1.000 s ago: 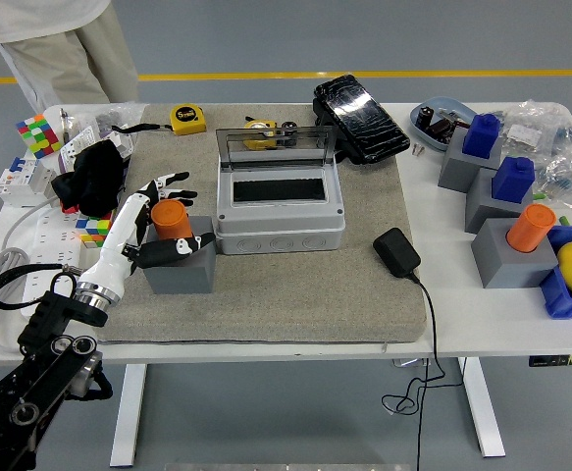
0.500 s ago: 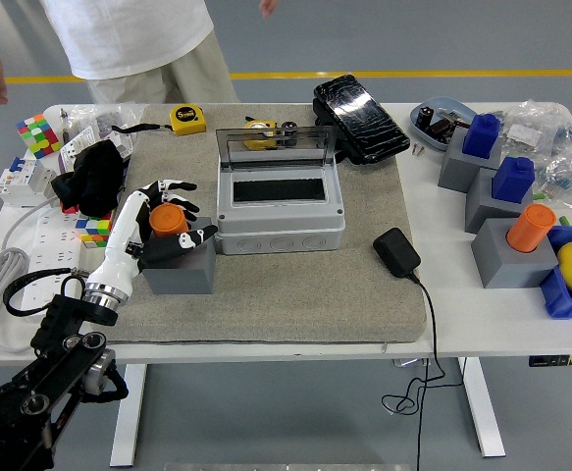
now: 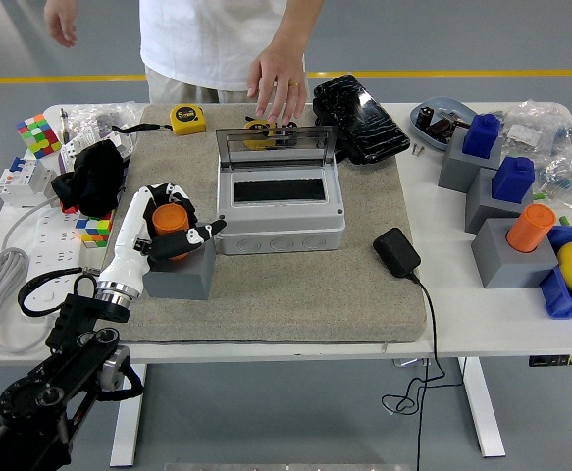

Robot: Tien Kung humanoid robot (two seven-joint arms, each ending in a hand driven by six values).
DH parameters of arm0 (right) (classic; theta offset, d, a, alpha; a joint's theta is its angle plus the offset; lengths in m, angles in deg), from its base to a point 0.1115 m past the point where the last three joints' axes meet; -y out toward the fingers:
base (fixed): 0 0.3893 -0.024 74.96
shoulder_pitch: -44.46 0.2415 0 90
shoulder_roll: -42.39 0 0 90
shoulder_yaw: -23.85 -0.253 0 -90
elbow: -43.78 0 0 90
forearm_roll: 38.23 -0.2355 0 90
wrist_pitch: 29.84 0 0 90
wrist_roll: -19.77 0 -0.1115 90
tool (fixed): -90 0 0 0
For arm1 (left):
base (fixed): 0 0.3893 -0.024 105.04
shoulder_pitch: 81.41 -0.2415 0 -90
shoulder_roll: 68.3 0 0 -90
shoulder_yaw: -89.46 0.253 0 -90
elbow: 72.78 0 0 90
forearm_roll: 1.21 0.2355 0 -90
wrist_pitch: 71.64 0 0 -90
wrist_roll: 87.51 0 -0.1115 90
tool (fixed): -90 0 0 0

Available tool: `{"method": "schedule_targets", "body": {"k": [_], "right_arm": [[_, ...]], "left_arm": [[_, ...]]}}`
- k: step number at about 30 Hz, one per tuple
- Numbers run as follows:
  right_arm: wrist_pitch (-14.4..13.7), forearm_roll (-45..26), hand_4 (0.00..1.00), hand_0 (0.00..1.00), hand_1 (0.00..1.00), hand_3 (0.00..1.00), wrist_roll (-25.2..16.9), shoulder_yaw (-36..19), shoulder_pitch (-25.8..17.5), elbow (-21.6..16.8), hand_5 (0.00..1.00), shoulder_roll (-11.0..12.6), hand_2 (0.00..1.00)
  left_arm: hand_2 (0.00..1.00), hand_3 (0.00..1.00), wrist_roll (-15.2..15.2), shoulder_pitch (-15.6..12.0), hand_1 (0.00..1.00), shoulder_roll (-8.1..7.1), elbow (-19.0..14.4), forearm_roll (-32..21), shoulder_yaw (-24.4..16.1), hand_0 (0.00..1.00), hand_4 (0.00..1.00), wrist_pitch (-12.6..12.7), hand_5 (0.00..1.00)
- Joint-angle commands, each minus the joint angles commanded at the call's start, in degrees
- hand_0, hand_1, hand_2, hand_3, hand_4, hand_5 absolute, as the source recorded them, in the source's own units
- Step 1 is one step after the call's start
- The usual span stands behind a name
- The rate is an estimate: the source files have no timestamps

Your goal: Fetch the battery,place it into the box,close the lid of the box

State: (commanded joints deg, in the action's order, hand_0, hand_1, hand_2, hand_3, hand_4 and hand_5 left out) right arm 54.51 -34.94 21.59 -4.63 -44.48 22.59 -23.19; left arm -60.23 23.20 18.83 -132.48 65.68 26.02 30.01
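Left hand closing on battery; person now reaching in at far side.

Since the earlier frame the left hand point(image 3: 171, 228) has drawn tighter, fingers curled around the orange battery point(image 3: 169, 219), which sits in its grey holder point(image 3: 182, 277) left of the box point(image 3: 279, 203). The box stands open, lid up. A person's hand point(image 3: 278, 86) now rests behind it.

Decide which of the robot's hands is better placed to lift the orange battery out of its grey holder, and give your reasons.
The left hand: its fingers already curl around the orange battery in the grey holder, beside the open box. The right hand is not in view.
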Motion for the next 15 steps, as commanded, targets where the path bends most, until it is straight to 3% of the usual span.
{"method": "schedule_targets", "body": {"k": [2,13,14,15], "right_arm": [[0.0,0.0,0.921,0.545,0.602,0.544,0.0,0.0,0.0,0.0,0.462,0.0,0.588],[0.0,-0.1,0.92,0.546,0.602,0.543,-0.1,0.1,0.0,0.0,0.463,-0.1,0.588],[0.0,-0.1,0.92,0.546,0.602,0.543,-0.1,0.1,0.0,0.0,0.462,-0.1,0.588],[0.0,-0.1,0.92,0.546,0.602,0.543,-0.1,0.1,0.0,0.0,0.462,-0.1,0.588]], "left_arm": [[0.129,0.192,0.3,0.1,0.082,0.08,0.0,-0.1,0.1,0.087,0.93,0.1,0.002],[0.124,0.186,0.2,-0.1,0.078,-0.4,-3.1,1.3,-0.2,0.078,0.926,-0.1,0.002],[0.126,0.197,-0.3,0.1,0.077,-0.67,-3.8,2.1,-0.1,0.079,0.765,-0.4,0.002],[0.126,0.197,-0.9,0.4,0.077,-0.99,-4.6,3.1,0.0,0.079,0.765,-0.6,0.002]]}}
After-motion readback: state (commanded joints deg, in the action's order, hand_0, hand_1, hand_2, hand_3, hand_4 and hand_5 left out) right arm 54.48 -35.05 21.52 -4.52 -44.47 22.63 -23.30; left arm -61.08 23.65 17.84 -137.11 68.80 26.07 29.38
